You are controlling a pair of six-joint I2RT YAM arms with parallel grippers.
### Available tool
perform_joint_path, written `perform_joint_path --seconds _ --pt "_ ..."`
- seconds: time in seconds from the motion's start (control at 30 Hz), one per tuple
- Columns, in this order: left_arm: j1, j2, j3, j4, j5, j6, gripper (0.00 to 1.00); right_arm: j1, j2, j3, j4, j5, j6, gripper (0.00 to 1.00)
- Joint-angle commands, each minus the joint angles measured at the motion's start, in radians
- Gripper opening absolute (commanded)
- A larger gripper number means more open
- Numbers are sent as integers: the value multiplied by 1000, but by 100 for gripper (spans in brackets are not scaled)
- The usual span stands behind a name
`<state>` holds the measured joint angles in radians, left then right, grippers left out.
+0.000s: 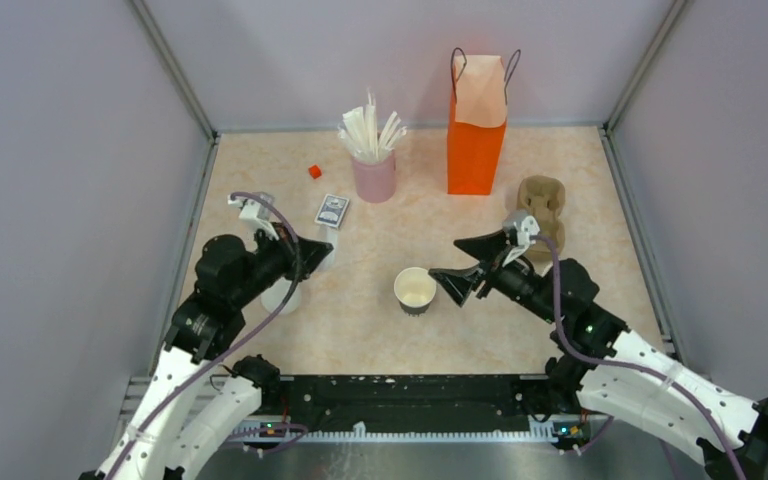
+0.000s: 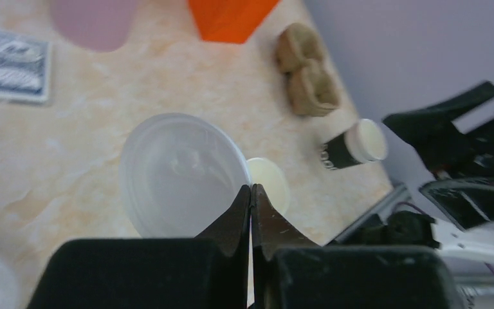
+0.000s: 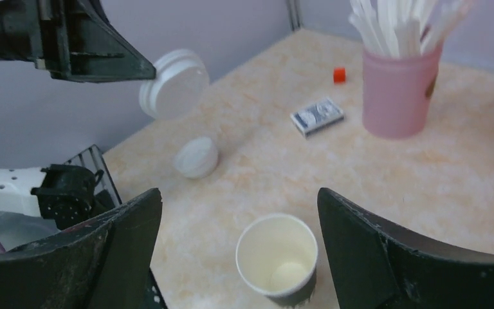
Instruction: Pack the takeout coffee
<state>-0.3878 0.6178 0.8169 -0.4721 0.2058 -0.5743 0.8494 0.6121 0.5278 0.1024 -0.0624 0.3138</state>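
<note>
Right wrist view: the dark brown paper cup [image 3: 276,261] stands lidless near the wide-apart right gripper [image 3: 239,193]. The left gripper [image 2: 251,190] pinches a round white plastic lid [image 2: 183,174]. Capping and bagging apparently remain.

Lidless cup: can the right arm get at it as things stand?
Probably yes. The cup stands upright just ahead of the right fingers, which are spread wide, and nothing lies between them and it.
</note>
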Motion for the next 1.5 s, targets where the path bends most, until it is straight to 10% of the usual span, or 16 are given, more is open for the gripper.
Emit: perform_joint_path --seconds 0.0,0.2,0.5,0.87,1.47 --pt "3 -76 -21 296 303 -50 0 10 33 -23 431 -181 -204 90" --pt "3 -22 -63 489 527 -191 0 26 182 -36 743 -355 -368 90" --pt "1 21 -108 738 672 -395 0 297 305 -24 853 -137 -826 92" --pt "0 30 -140 818 687 -485 0 354 447 -29 1028 51 -938 94" --pt "0 41 -160 821 714 -483 0 366 485 43 849 -25 -983 94"
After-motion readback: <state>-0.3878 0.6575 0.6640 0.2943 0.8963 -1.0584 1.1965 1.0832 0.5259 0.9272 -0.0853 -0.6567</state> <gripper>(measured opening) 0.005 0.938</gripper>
